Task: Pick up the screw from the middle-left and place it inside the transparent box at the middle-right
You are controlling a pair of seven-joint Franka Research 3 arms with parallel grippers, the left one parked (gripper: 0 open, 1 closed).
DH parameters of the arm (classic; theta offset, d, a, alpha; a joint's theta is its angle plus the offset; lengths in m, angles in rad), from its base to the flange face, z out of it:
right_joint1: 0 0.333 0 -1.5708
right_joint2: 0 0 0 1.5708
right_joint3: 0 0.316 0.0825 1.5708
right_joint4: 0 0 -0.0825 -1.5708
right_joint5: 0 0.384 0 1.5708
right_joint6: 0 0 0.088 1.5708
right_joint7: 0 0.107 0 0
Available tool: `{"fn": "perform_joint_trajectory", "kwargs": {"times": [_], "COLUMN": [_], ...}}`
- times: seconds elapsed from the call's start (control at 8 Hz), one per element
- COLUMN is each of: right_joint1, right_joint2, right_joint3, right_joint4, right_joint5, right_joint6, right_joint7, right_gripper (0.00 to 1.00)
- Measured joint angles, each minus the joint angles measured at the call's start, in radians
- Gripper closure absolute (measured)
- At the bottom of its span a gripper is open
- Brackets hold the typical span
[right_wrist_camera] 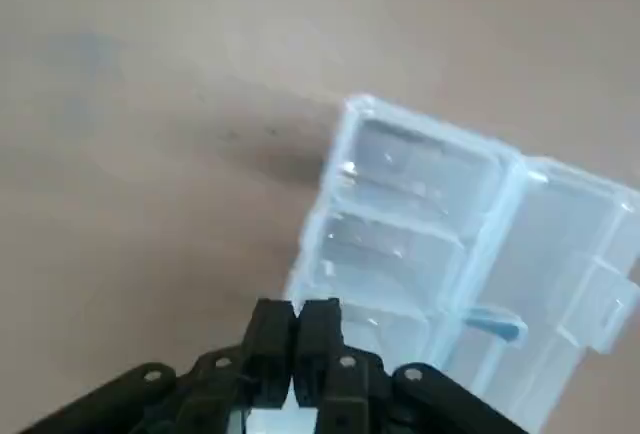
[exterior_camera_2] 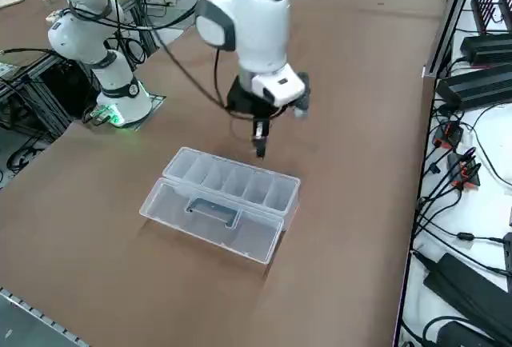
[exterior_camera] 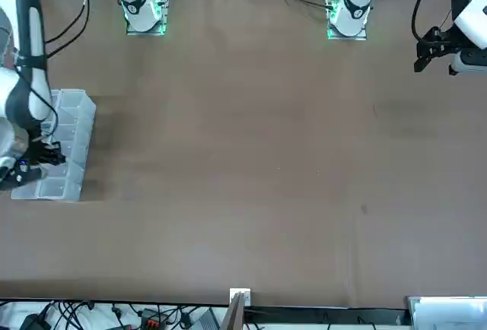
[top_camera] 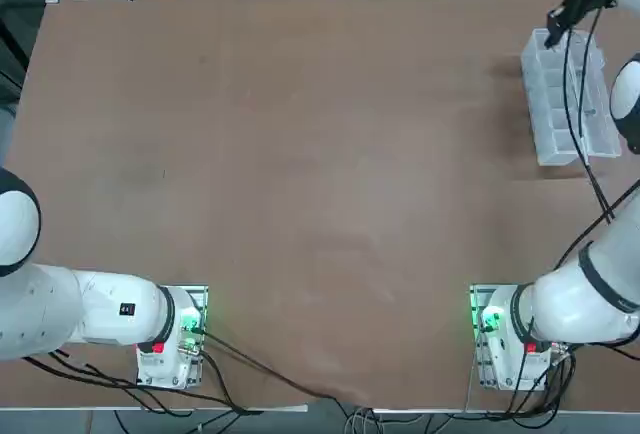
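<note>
Overhead, the right end effector [top_camera: 553,26] hangs at the far end of the transparent box [top_camera: 566,99], which lies at the right edge of the tabletop [top_camera: 300,174], its long axis running away from the robot's base; the lid is folded open toward the outer side, presumably so the compartments can take a drop from above. The middle-left of the tabletop shows no screw that I can make out.

From the front, the end effector [exterior_camera: 52,155] sits low against the box [exterior_camera: 65,144], near the end closest to this camera; the box's row of cells again runs along the tabletop's depth.

From the right side, the end effector [exterior_camera_2: 259,143] points straight down, its fingers pressed together, hovering just beyond the far wall of the box [exterior_camera_2: 224,199] rather than over a cell; in my judgement that upright pose suits a release into one compartment.

At the wrist, the fingertips [right_wrist_camera: 295,339] are clenched with no gap between them; the screw is too small to see, so whether it is pinched there I cannot tell; the box [right_wrist_camera: 440,244] lies just ahead, a middle compartment nearest.
</note>
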Motion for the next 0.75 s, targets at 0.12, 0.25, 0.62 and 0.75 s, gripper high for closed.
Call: {"fn": "perform_joint_trajectory", "kwargs": {"times": [0.12, 0.25, 0.62, 0.75], "right_joint1": [-0.03, -0.047, -0.059, -0.064], "right_joint2": [0.0, 0.0, 0.007, 0.013], "right_joint3": [-0.003, -0.003, -0.003, -0.003], "right_joint4": [-0.013, -0.029, -0.07, -0.079], "right_joint5": [0.0, 0.0, 0.0, 0.0], "right_joint6": [0.0, 0.007, 0.061, 0.078], "right_joint7": [-0.04, -0.061, -0.064, -0.064], "right_gripper": [0.96, 0.96, 0.96, 0.93]}}
